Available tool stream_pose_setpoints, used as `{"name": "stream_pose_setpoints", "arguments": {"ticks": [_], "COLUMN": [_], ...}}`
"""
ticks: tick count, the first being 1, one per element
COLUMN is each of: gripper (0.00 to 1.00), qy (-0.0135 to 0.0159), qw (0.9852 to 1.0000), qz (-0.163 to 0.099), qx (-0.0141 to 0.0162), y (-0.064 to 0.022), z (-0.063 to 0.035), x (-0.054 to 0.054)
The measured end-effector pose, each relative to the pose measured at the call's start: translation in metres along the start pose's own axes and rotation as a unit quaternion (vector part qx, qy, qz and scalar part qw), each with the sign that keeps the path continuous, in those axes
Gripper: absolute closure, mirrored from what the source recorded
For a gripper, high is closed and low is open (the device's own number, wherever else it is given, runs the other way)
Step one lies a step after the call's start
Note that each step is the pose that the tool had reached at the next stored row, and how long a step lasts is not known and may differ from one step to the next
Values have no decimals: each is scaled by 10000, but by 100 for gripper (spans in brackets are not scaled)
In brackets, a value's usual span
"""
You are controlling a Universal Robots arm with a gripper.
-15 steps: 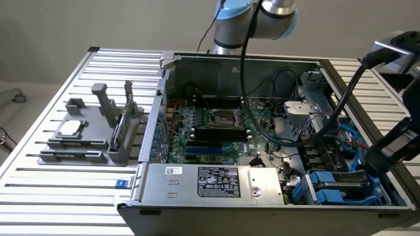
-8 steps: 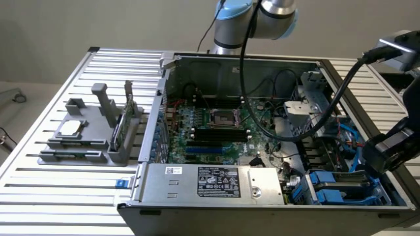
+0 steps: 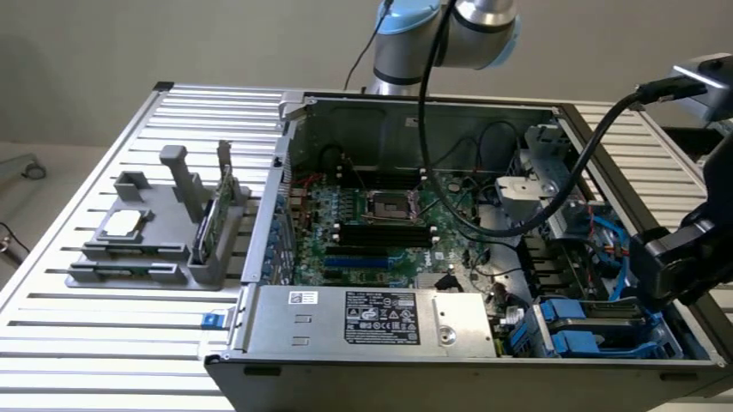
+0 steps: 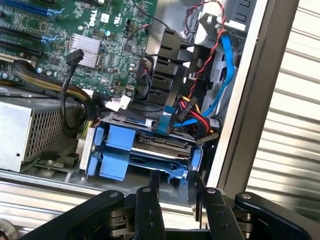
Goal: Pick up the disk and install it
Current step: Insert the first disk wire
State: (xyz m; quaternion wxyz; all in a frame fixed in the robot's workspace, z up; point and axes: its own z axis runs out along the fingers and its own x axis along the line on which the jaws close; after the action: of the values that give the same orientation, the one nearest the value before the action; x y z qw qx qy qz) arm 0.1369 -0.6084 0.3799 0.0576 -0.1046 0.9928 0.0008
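Observation:
The disk (image 3: 596, 324), silver-grey in a bright blue carrier, stands on edge in the drive bay at the near corner of the open computer case, on the exterior view's right. In the wrist view the disk (image 4: 160, 150) shows with blue tabs on both sides and red, yellow and blue cables plugged in just behind it. My black gripper (image 3: 674, 262) hangs over the case's side wall, a little above the end of the bay. In the wrist view my gripper (image 4: 173, 179) is open, its fingers (image 4: 150, 197) apart over the case rim, with nothing held.
The case (image 3: 246, 339) holds a green motherboard (image 3: 378, 227), a grey power supply (image 3: 378, 319) and loose black cables. A grey fixture (image 3: 160, 249) with a small square chip (image 3: 124, 223) and an upright green card (image 3: 208, 225) stands on the slatted table (image 3: 103, 343) at the exterior view's left.

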Motion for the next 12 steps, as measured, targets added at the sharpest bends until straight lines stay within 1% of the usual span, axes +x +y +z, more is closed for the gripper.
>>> {"name": "stream_pose_setpoints", "arguments": {"ticks": [2,4,9,10,11,12], "gripper": [63,63,63,63,63,63], "qy": [2,4,11,22,45,79], "qw": [9998,9993,9969,9965,9962,9960], "qz": [187,365,780,832,862,880], "qx": [22,42,90,95,96,94], "y": [0,0,0,0,0,1], "z": [1,2,7,7,6,6], "x": [0,0,1,1,1,2]}}
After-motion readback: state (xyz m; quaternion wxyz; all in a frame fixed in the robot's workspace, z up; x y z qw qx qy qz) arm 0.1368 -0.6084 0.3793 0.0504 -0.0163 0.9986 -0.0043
